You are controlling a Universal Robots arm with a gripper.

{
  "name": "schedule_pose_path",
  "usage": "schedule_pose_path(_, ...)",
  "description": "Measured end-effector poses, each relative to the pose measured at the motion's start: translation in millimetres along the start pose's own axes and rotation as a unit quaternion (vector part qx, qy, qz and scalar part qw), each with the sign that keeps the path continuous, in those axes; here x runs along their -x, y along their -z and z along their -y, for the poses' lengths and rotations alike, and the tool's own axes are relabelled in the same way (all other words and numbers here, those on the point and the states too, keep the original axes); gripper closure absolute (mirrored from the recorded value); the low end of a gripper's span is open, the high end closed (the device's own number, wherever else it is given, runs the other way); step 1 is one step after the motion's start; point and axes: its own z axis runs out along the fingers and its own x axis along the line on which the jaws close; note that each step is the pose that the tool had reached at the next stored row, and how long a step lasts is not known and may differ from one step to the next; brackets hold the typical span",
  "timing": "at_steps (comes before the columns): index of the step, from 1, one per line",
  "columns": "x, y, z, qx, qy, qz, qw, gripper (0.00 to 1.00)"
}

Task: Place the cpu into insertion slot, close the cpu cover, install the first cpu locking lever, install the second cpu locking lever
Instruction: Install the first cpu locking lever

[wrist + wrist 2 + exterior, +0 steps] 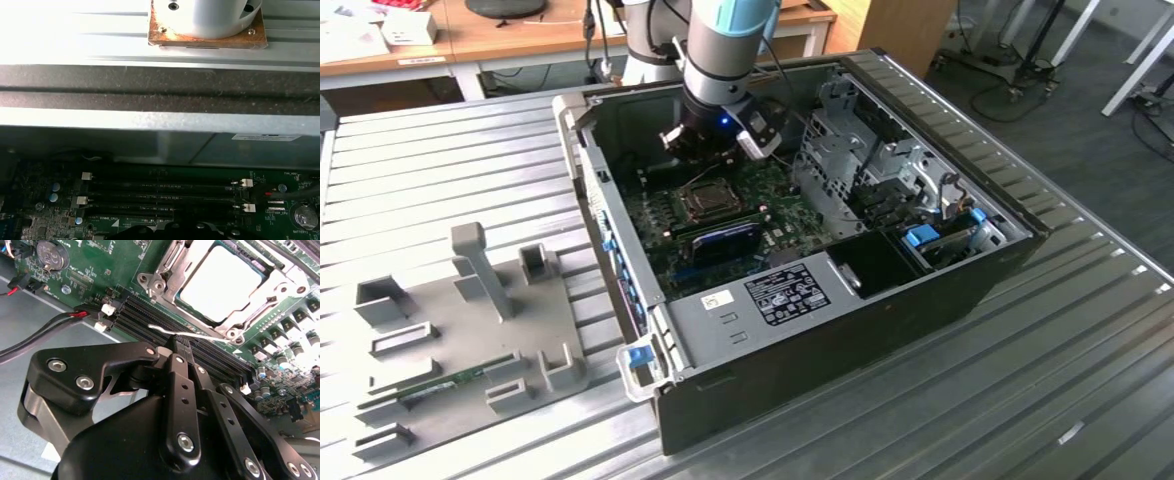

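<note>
1. Gripper (184,344): matte black metal with round-headed screws. In the second wrist view its two narrow fingers (179,390) are pressed together side by side, nothing visibly between them. Their tips lie against the locking lever, over the memory slots.
2. Locking lever (192,334): thin, bright steel wire, gently bent, running across the slot rows just beside the socket's corner.
3. Cpu (224,282): flat square with rounded corners and a smooth pale metal top, glaring in the light. It is seated in the insertion slot (711,200), framed on all sides.
4. Cpu cover (165,271): silvery stamped-metal frame with a large square window, lying flat down around the cpu, with screw bosses at its corners.
5. Memory slots (145,320): long, narrow black plastic channels with white end clips, lying parallel beside the socket.
6. Motherboard (95,267): green, densely populated, carrying a round metallic coin battery (51,255).
7. Cable (47,327): black and red insulated leads running to a small connector at the board's edge.
8. Computer case (894,300): open dark sheet-metal box, lying on its side.
9. Table (1067,390): ribbed, grey metal.
10. Fixture plate (467,340): grey, with blocky upright holders, at the exterior view's left, well apart from the case.
11. Arm (727,45): grey and pale-blue cylinder reaching down into the case.
</note>
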Motion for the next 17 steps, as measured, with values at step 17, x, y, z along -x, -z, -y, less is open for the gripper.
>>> schedule_pose_path(17,-6.4,0.3,-0.4,0.0036,0.001,0.0046,0.99998,0.90)
